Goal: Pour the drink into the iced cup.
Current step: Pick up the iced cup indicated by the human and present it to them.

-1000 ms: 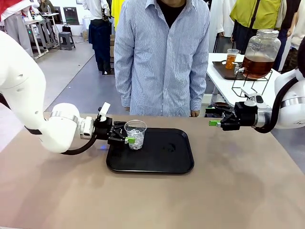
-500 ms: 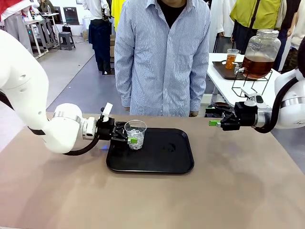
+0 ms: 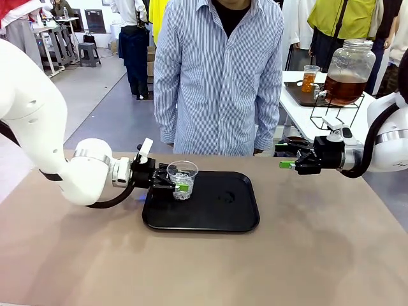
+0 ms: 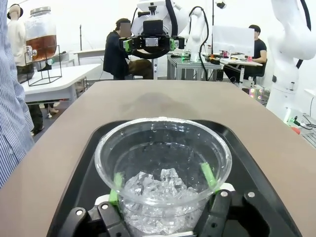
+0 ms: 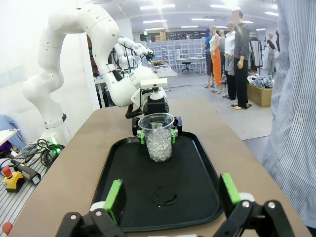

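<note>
On the black tray (image 3: 242, 220), the left gripper (image 3: 178, 180) is clasping the iced cup (image 3: 185, 170), likely steadying it for pouring; the right gripper (image 3: 284, 155) is hovering open, empty; the drink (image 3: 344, 89) is sitting in a side-table jar (image 3: 356, 54).

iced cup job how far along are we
Done: the iced cup stands on the black tray, ice in it. In hand: the left hand has its pads pressed against the cup's sides. Left: the amber drink sits in a jar on the side table, none in the cup; the right hand hangs open and empty.
</note>
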{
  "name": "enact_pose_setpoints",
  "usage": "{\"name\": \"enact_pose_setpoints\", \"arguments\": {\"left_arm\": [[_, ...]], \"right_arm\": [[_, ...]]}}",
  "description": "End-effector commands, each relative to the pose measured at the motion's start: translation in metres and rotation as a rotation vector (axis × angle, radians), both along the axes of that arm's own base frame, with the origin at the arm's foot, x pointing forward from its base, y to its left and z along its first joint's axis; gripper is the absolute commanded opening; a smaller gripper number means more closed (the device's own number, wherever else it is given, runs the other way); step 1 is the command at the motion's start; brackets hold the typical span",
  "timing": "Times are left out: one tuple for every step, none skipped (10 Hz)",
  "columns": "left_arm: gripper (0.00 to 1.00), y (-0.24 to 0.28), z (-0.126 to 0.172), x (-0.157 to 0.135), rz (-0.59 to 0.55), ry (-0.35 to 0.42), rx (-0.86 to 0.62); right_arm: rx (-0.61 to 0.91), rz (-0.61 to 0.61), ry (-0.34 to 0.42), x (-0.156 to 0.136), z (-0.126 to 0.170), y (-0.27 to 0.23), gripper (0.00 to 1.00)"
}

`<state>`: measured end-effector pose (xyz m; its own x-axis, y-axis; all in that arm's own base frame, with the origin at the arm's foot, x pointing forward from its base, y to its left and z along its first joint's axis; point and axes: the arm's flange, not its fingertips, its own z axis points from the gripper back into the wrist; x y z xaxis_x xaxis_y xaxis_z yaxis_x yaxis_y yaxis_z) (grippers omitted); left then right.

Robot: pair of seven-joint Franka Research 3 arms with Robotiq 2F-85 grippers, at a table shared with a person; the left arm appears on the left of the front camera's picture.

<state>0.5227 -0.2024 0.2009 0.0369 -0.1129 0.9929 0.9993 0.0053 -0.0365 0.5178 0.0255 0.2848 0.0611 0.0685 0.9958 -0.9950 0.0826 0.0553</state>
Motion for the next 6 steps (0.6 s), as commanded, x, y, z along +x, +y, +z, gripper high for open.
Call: {"name": "enact_pose_setpoints", "arguments": {"left_arm": [[0.61, 0.000, 0.004, -0.006, 0.019, -0.033, -0.014], [0.61, 0.000, 0.007, -0.007, 0.024, -0.041, -0.014], [0.61, 0.001, 0.014, -0.010, 0.028, -0.054, -0.015], [0.61, 0.001, 0.024, -0.011, 0.029, -0.061, -0.016], [0.61, -0.002, 0.042, -0.012, 0.031, -0.056, -0.027], [0.61, -0.007, 0.063, -0.010, 0.037, -0.043, -0.018]], "right_arm": [[-0.002, 0.006, 0.004, 0.002, 0.004, 0.002, 1.00], [-0.002, 0.006, 0.004, 0.002, 0.004, 0.002, 1.00], [-0.002, 0.006, 0.004, 0.002, 0.004, 0.002, 1.00], [-0.002, 0.006, 0.004, 0.002, 0.004, 0.002, 1.00], [-0.002, 0.006, 0.004, 0.002, 0.004, 0.002, 1.00], [-0.002, 0.006, 0.004, 0.002, 0.004, 0.002, 1.00]]}}
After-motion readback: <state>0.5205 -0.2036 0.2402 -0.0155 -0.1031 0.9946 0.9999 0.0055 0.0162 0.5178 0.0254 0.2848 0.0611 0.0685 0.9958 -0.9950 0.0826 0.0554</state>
